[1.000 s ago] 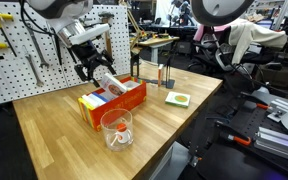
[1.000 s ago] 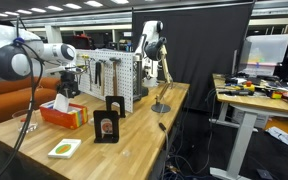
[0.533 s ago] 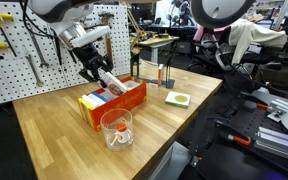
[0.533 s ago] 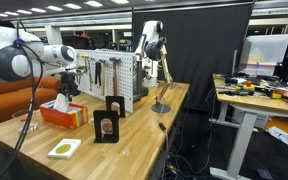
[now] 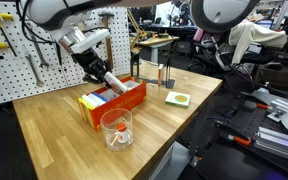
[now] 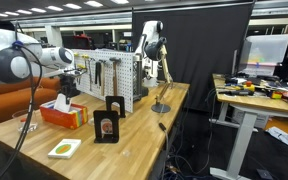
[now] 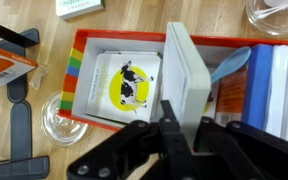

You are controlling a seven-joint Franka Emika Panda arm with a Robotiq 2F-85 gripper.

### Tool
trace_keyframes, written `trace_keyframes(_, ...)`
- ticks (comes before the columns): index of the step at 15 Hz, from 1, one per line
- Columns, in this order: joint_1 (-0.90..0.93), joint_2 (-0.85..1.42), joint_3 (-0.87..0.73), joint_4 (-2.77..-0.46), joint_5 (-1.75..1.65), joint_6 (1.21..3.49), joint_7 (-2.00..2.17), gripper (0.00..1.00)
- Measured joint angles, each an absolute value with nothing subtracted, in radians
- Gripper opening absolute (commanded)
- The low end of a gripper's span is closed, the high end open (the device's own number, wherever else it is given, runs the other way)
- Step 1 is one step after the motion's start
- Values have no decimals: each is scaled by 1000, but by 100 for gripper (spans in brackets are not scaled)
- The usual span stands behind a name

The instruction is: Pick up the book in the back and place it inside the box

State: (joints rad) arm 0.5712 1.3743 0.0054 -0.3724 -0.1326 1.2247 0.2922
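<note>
The long orange-red box (image 5: 114,101) with rainbow-striped sides (image 6: 64,114) stands on the wooden table. A thin white book (image 5: 106,81) leans tilted out of it, its lower end inside. My gripper (image 5: 96,67) is shut on the book's upper edge. In the wrist view the book (image 7: 189,62) is seen edge-on between the closed fingers of the gripper (image 7: 184,116), above the box's red rim (image 7: 119,37). Its cover picture is hidden. A yellow-and-white book with a cow picture (image 7: 127,82) lies flat in the box.
A clear plastic cup (image 5: 116,129) stands in front of the box. A green-and-white square pad (image 5: 178,98) lies nearer the table's edge. A black stand (image 6: 107,121) holding a picture is beside the box. A pegboard (image 6: 112,72) rises behind.
The jaws have gone from open to shut on the book's upper edge. The gripper has shifted slightly over the box; the book still leans in it.
</note>
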Motion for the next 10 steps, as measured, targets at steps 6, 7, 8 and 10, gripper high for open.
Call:
trace_keyframes(6,576,1373,-12,-371,-163,1232,286,4)
trace_keyframes(7,580,1373,-19,-370,-176,1236,282,4)
trace_keyframes(8,586,1372,-28,-370,-192,1244,279,4)
trace_keyframes(10,600,1369,-46,-367,-217,1266,268,4)
